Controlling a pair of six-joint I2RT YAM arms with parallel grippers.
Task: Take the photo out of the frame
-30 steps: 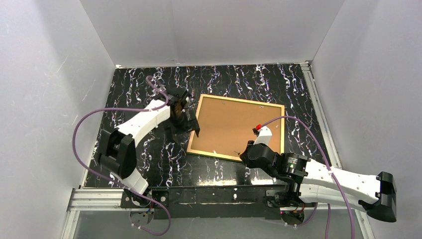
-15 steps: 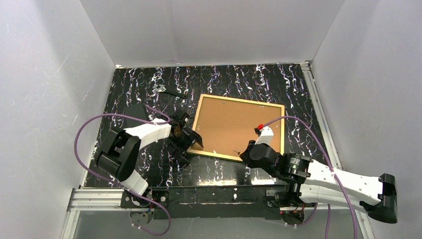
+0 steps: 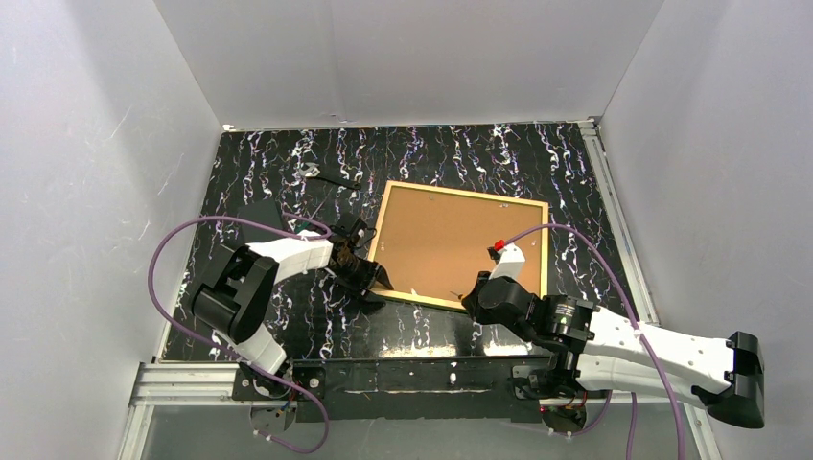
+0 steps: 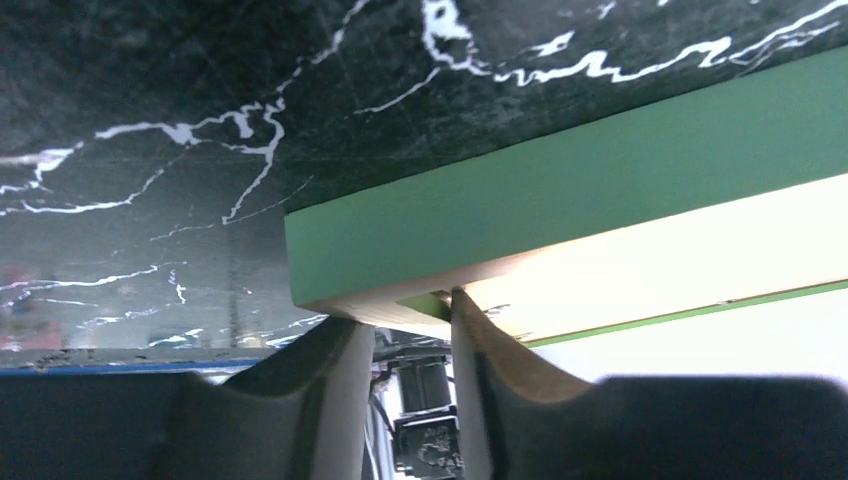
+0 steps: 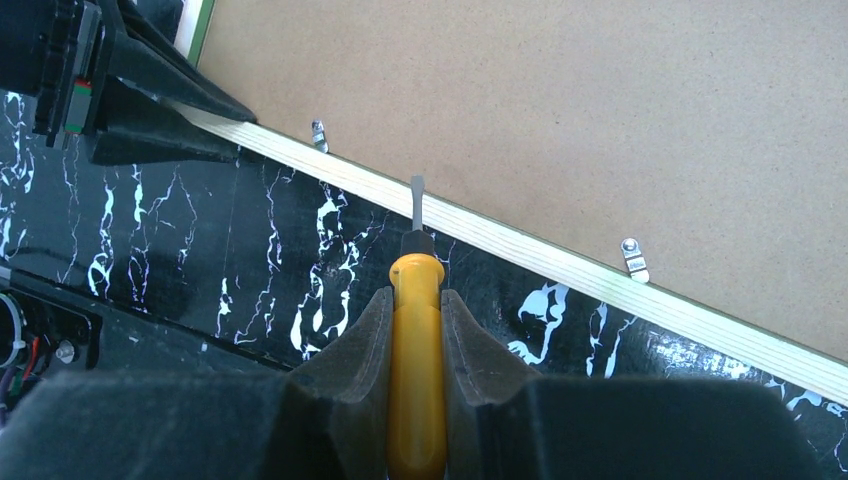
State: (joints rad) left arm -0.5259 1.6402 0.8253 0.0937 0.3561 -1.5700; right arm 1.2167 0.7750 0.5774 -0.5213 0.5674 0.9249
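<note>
Looking down from above, the frame [image 3: 465,195] lies face down with its brown board [image 3: 460,244] up, so the photo is hidden beneath it and shows in no view. The left gripper [image 3: 370,278] sits at the frame's near-left corner, and the frame's long axis runs away to that gripper's right. The right gripper [image 3: 475,289] is just short of the near rail, with the frame straight ahead of it.

In the left wrist view, the two fingers [image 4: 335,365] stand with only a narrow gap between them and the green-sided corner at their tips. They pinch it.

In the right wrist view, the jaws are clamped on the yellow handle of a screwdriver [image 5: 415,340], its blade pointing ahead with the tip over the pale wood rail. One clip [image 5: 318,133] lies ahead and left of the blade, and a second clip [image 5: 632,258] lies farther off to its right. The right arm has the screwdriver, so the next move likely turns on swinging the blade left to the closer clip.
</note>
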